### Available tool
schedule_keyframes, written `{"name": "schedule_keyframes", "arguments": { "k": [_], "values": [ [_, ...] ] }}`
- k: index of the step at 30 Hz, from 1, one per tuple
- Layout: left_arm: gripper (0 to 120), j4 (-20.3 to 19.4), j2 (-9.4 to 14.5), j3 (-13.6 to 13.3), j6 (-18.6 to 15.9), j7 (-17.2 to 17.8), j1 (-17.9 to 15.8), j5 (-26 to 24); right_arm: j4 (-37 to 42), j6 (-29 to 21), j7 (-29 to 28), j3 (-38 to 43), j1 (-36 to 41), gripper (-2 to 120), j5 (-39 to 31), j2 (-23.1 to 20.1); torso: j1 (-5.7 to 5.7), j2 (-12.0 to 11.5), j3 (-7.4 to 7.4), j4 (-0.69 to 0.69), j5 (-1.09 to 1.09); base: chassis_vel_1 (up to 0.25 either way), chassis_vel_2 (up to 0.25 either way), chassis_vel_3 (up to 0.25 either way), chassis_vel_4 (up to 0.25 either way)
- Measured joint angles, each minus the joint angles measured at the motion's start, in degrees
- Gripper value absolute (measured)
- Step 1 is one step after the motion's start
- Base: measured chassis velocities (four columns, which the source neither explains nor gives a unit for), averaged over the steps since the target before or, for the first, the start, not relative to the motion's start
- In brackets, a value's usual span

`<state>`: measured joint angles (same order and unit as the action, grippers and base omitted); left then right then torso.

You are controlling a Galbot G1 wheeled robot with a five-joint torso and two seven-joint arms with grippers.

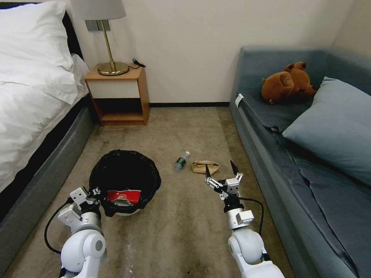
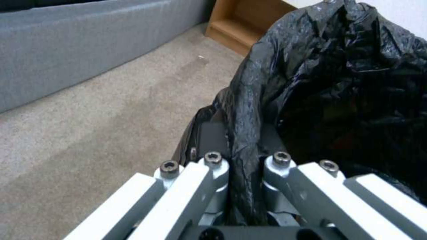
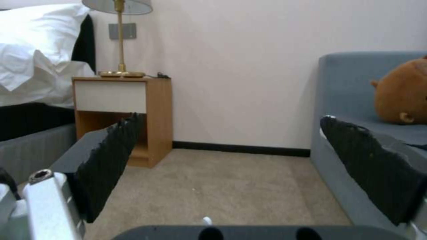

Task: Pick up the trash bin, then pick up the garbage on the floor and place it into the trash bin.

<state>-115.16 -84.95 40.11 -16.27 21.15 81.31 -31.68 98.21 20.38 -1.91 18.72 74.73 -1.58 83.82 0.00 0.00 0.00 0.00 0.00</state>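
Two litter pieces, bottle (image 1: 181, 160) and brown bag (image 1: 205, 166), just beyond spread right tool (image 1: 222, 170).

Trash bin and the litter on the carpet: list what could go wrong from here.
1. The left claw pinches mostly bag at the trash bin rim; the liner may slip or tear.
2. The open right claw hangs by the brown paper bag; it might nudge it away.
3. The green bottle lies sideways and could roll.
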Motion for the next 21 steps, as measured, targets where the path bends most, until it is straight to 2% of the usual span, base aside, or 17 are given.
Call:
{"name": "schedule_keyframes", "arguments": {
  "k": [21],
  "values": [
    [4,0.8,-0.19,-0.44,0.78,-0.29,0.84,0.46,-0.72,0.82,1.25,0.55,0.13,99,-0.86,0.36,0.0,0.0,0.0,0.0,0.0,-0.002,0.003,0.002,-0.002]
  ]
}}
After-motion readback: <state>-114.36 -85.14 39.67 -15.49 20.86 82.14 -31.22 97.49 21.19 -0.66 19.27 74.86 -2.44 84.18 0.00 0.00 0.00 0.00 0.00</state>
